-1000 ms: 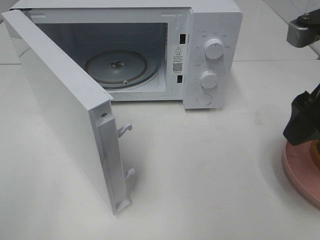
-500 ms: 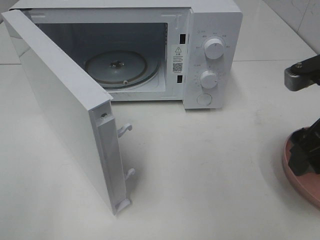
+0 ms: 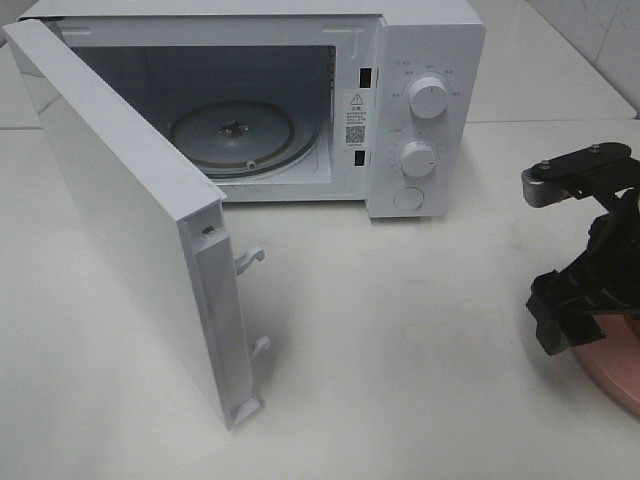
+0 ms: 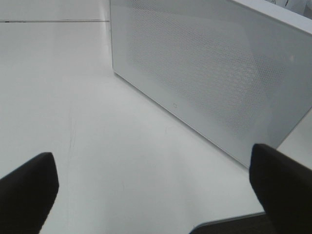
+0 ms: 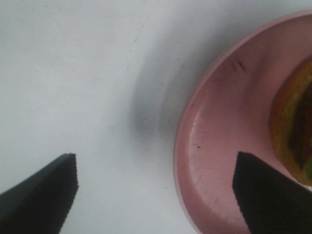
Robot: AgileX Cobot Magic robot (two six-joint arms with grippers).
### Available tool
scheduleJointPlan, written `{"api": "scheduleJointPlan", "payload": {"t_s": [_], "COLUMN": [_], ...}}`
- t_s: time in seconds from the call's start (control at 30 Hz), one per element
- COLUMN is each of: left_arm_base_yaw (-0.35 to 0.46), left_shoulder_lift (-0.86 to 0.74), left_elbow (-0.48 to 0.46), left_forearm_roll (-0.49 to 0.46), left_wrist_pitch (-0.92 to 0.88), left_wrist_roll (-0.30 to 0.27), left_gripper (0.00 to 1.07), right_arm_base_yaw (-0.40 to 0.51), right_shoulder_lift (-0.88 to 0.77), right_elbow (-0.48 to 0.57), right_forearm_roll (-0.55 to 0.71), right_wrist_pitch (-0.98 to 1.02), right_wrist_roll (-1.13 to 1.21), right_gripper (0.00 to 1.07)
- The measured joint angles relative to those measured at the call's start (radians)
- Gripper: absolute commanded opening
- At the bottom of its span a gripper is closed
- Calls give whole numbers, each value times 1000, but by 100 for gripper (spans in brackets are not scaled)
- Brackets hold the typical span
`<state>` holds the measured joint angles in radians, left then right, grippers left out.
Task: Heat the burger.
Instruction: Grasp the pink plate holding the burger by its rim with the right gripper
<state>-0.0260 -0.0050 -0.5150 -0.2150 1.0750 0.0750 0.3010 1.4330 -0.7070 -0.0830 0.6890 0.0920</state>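
Two grippers were at work, both spread wide and holding nothing. The right gripper (image 3: 572,312) hung low over the near rim of the plate (image 3: 612,368) at the right edge of the surface (image 3: 400,350). In the right wrist view this gripper (image 5: 156,195) straddled the plate's (image 5: 214,146) rim, one finger over the pink dish and the other over bare surface. Whether either finger touched could not be told. The burger (image 5: 293,127) lay on the plate beyond the inner finger, only its edge showing, with orange bun and a green and dark filling.

The left gripper (image 4: 155,192) hovered above bare surface with the door (image 4: 209,73) just ahead of it.

Farther off stood the microwave (image 3: 425,60), its door (image 3: 130,220) swung out to the left and the turntable (image 3: 232,135) bare inside. Open surface lay between the plate and the oven's mouth, with nothing in the way.

Compared with a second before, the right gripper had come in from the picture's right edge toward the middle and dropped lower, covering more of the plate. The microwave and door had not moved.
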Motion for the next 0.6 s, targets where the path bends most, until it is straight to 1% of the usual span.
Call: {"api": "scheduleJointPlan", "payload": {"t_s": [0.1, 0.6], "left_arm_base_yaw": [0, 0], "left_shoulder_lift": [0, 0], "left_elbow": [0, 0], "left_forearm_roll": [0, 0], "left_wrist_pitch": [0, 0], "left_wrist_roll": [0, 0], "left_gripper": [100, 100], "right_arm_base_yaw": [-26, -27], "right_shoulder_lift": [36, 207], "right_elbow": [0, 0], "right_forearm_roll": [0, -31], "right_wrist_pitch": [-21, -126], "right_wrist_roll": [1, 54], "right_gripper": [82, 81]}}
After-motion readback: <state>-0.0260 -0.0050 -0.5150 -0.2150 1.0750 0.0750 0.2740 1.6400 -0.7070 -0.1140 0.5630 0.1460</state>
